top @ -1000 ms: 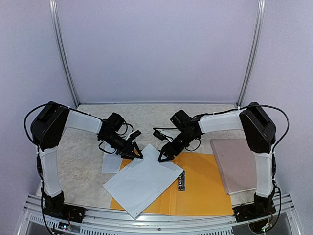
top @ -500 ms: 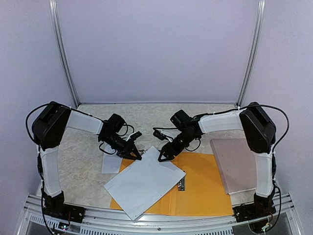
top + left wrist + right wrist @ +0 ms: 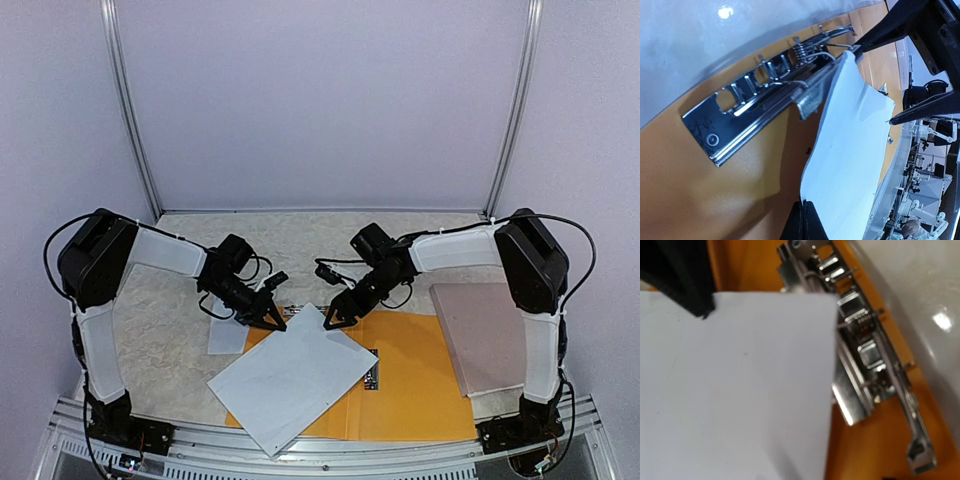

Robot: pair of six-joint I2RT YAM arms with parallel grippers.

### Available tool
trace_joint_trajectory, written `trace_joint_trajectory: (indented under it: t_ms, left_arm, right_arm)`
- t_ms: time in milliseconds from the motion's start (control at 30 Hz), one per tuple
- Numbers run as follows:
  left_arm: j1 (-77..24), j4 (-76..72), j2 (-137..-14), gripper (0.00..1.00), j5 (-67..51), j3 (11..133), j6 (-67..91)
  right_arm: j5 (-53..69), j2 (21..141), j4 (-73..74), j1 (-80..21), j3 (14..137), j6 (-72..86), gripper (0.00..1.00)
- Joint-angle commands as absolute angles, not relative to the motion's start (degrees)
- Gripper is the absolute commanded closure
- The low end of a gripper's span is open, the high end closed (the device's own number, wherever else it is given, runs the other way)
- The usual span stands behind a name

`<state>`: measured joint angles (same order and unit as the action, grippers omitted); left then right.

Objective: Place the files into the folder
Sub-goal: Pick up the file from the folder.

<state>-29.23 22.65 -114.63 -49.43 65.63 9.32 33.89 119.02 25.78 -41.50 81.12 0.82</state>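
Observation:
The orange-yellow folder point(image 3: 420, 380) lies open near the table's front, and its metal clip point(image 3: 765, 95) is bare. A stack of white files point(image 3: 290, 375) lies slanted across the folder's left half. My left gripper point(image 3: 276, 323) is shut on the sheets' upper-left edge, with its fingertips pinched on the paper in the left wrist view point(image 3: 807, 217). My right gripper point(image 3: 328, 323) is at the sheets' far corner beside the clip. Its two fingers stand apart there in the left wrist view point(image 3: 872, 85). In the right wrist view the files point(image 3: 740, 390) hide its fingers, and the clip point(image 3: 860, 365) shows.
Another white sheet point(image 3: 226, 337) lies on the table left of the folder, under my left arm. A pinkish-brown board point(image 3: 488, 335) lies to the right of the folder. An aluminium rail runs along the near edge.
The stack of sheets has slid a little toward the near left, and my left gripper has moved with it. The right gripper has barely moved.

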Motion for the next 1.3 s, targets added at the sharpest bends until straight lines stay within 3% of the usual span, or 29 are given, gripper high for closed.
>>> trace_joint_trajectory:
  t_ms: [0, 767, 1267]
  left_arm:
    - [-31.53, 21.71, -108.54, 1.00, -45.15, 63.47, 8.71]
    - [-35.02, 15.77, -93.55, 1.00, -34.06, 48.44, 37.29]
    - [-32.78, 6.22, -89.26, 1.00, -34.04, 42.05, 50.18]
  right_arm:
    - [34.08, 115.39, 24.39, -40.91, 79.19, 1.77, 0.32]
    - [33.32, 113.23, 23.25, -40.61, 77.02, 2.88, 0.32]
    - [29.86, 110.95, 22.89, -40.48, 77.50, 3.81, 0.31]
